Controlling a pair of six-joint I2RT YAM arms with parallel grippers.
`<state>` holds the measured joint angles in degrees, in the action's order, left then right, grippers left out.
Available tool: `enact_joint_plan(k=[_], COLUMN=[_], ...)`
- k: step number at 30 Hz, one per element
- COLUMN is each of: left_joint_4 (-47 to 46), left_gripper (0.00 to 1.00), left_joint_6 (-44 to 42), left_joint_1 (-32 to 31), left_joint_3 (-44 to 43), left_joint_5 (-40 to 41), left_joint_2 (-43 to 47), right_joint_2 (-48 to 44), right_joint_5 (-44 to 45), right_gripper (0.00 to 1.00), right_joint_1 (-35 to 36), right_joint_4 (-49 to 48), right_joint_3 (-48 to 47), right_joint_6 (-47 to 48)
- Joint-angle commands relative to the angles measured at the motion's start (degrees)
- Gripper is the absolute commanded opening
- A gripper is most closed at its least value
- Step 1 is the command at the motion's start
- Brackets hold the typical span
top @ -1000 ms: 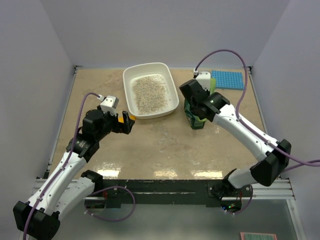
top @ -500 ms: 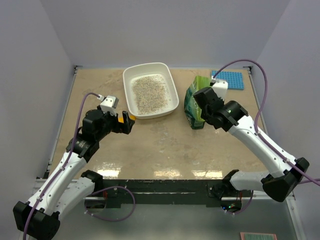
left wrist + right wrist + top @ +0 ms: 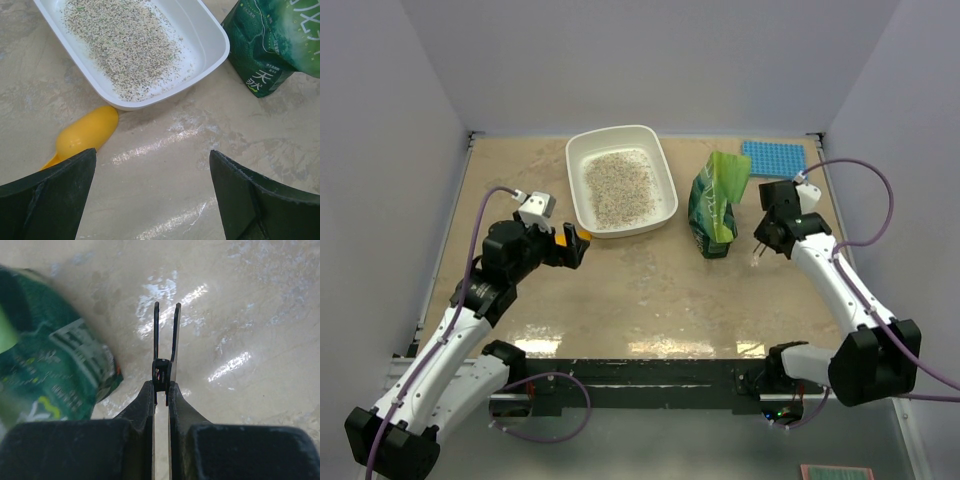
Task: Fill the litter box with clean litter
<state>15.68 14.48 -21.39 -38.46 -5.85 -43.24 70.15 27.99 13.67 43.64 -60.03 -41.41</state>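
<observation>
Pale lavender walls [image 3: 650,60] enclose a beige, marbled table [image 3: 650,300] whose glossy surface reflects bright light near its front edge.

Overhead view looks down; both close wrist views share the bag [image 3: 270,45].

We are looking into a robot test cell, a lab rather than a home. Plain pale walls [image 3: 380,150] are boxing in a beige desk [image 3: 650,300] on three sides. A white left arm [image 3: 460,330] and right arm [image 3: 830,275] are sitting bolted to a metal rail [image 3: 650,372] at its near edge, trailing purple cables [image 3: 865,170].
</observation>
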Motion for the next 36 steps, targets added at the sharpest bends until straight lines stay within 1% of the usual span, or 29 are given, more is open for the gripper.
enact_joint_plan(k=[1,3,5,7,9,12,13,14,15,17,18,21,24,27,31,33,34,35,36], left_joint_4=[-1.7,-1.8,-2.0,-2.2,-1.9,-2.0,-2.0,-2.0,-2.0,-1.9,-1.9,-1.9,-1.8,-1.8,-1.8,-1.9,-2.0,-2.0,-2.0], left_gripper=[1.00,1.00,1.00,1.00,1.00,1.00,1.00,1.00,1.00,1.00,1.00,1.00,1.00,1.00,1.00,1.00,1.00,1.00,1.00], left_joint_6=[1.5,1.6,1.8,1.8,1.8,1.7,1.7,1.7,1.7,1.7,1.6,1.5,1.5,1.4,1.4,1.4,1.4,1.5,1.4], left_joint_1=[0.3,0.2,0.3,0.3,0.3,0.3,0.3,0.3,0.3,0.3,0.3,0.3,0.3,0.3,0.3,0.3,0.3,0.3,0.3], left_joint_3=[0.2,0.1,0.0,0.0,-0.1,0.0,0.0,0.0,0.0,0.0,0.0,-0.1,-0.2,-0.3,-0.3,-0.2,-0.2,-0.2,-0.2], left_joint_5=[-1.6,-2.3,-2.9,-3.4,-3.6,-3.7,-3.6,-3.5,-3.6,-3.4,-3.3,-3.4,-3.4,-3.4,-3.8,-4.2,-4.3,-4.4,-4.5], left_joint_2=[0.4,0.0,-0.8,-1.8,-2.6,-2.8,-2.7,-2.9,-2.8,-3.0,-3.4,-4.0,-4.5,-5.0,-5.5,-5.8,-5.9,-5.9,-6.1], right_joint_2=[1.3,3.4,5.2,8.7,12.2,14.4,14.8,15.0,15.1,15.2,15.2,14.2,12.6,11.2,7.7,5.5,4.8,4.1,2.9], right_joint_5=[-3.9,-4.0,-7.0,-10.1,-10.8,-11.3,-11.5,-11.9,-12.0,-11.9,-11.6,-11.4,-11.1,-12.3,-17.2,-19.5,-20.9,-24.9,-26.5], right_gripper=[0.00,0.00,0.00,0.00,0.00,0.01,0.04,0.09,0.16,0.25,0.40,0.58,0.67,0.70,0.71,0.71,0.71,0.71,0.71], right_joint_1=[-6.9,-10.1,-13.0,-13.6,-13.5,-13.6,-15.1,-15.2,-15.2,-15.3,-15.3,-15.3,-15.3,-15.3,-15.3,-15.3,-15.3,-15.3,-15.3], right_joint_4=[-13.7,-18.1,-21.9,-23.4,-24.4,-25.4,-25.6,-26.2,-26.4,-26.1,-25.7,-24.4,-22.8,-20.1,-20.7,-22.4,-25.5,-27.4,-29.2], right_joint_3=[5.4,6.6,8.4,9.1,9.1,9.7,9.9,9.9,9.9,9.4,9.1,7.8,5.8,2.3,-1.1,-1.5,-1.1,-0.4,0.9], right_joint_6=[0.2,1.1,1.5,2.2,2.6,2.9,3.4,3.9,4.2,5.1,5.3,6.3,7.5,9.2,12.7,13.2,13.6,13.8,13.6])
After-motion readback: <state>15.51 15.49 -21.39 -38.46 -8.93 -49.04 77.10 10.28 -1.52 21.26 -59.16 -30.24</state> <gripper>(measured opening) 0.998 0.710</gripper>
